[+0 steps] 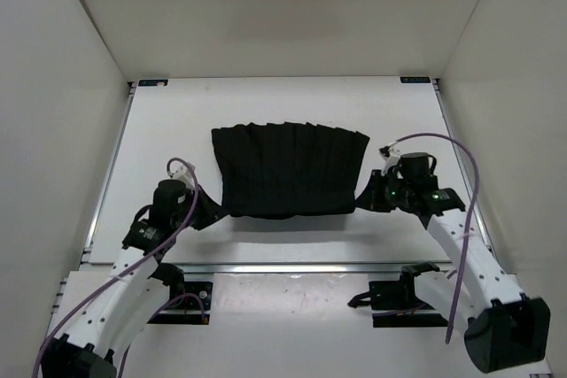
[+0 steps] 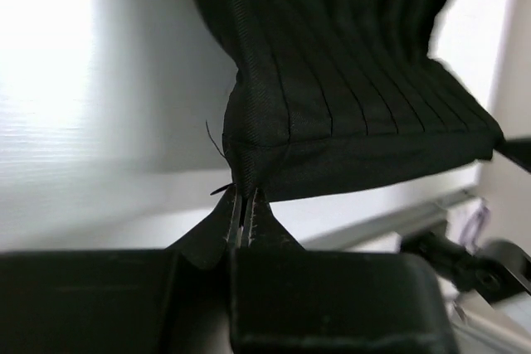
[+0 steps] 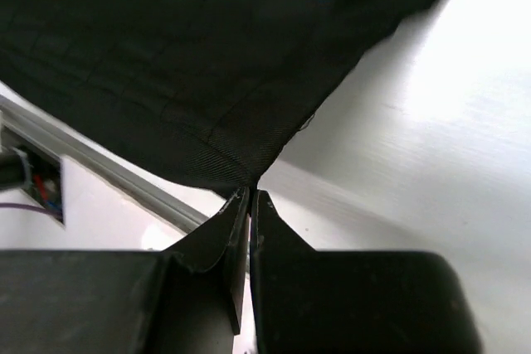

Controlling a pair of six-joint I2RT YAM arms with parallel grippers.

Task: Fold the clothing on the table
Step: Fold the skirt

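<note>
**At the near edge: both corners pinched**

Left gripper (image 2: 243, 198) has its jaws pressed together on the near-left corner of the clothing (image 1: 288, 170), and the right gripper (image 3: 250, 196) is doing the same on the near-right corner. The near edge looks lifted, while the far edge lies mid-table. I'd carry both corners toward the far edge at matching height and pace so the pleats don't skew. The table (image 1: 266, 104) is plain white matte, boxed in by white walls (image 1: 53, 86).

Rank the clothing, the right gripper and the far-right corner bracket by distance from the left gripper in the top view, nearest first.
From the left gripper:
1. clothing: pinched at its near-left corner.
2. right gripper: on the right, across the near hem, shut on the near-right corner.
3. far-right corner bracket: at the far right corner.
</note>
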